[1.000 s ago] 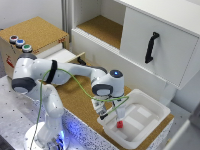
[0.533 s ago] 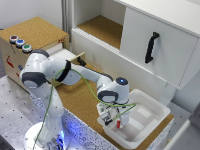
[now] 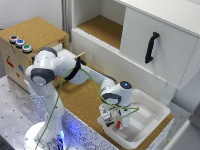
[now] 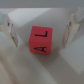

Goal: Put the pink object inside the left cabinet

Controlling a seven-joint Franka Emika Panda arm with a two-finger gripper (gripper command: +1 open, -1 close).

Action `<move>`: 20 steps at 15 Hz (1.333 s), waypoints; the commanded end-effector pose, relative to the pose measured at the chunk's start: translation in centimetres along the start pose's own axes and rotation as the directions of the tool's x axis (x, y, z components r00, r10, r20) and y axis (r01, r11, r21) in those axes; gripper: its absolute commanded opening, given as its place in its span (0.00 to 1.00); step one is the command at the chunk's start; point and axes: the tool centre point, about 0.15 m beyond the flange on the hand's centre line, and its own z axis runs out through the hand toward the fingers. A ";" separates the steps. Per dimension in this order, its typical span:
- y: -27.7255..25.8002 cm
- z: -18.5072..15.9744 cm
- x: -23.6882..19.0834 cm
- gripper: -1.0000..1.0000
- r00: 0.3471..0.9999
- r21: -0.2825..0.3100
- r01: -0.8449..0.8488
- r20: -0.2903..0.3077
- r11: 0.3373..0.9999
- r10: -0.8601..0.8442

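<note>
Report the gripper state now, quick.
Gripper: open, fingers either side of the pink cube with gaps showing, not yet clamped on it.

Our white Panda arm

We see our arm built of rounded glossy white segments with dark grey bands at the joints, on a white round base lit blue. A green cable runs along it to the wrist. Our gripper carries pale, whitish fingers, blurred in the wrist view.

Robot lab: mock cabinet, button box.
</note>
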 end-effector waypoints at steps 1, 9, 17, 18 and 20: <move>0.1 0.0 -0.1 0.00 0.999 0.007 -0.046 0.025 0.999 0.046; -3.1 -8.9 0.7 0.00 0.989 0.136 -0.008 -0.143 0.991 0.028; -14.1 -26.4 -1.4 0.00 0.886 0.234 0.273 -0.439 0.933 -0.149; -16.2 -27.5 -1.8 0.00 0.872 0.237 0.322 -0.452 0.917 -0.189; -20.4 -29.2 -2.5 0.00 0.838 0.230 0.419 -0.469 0.878 -0.278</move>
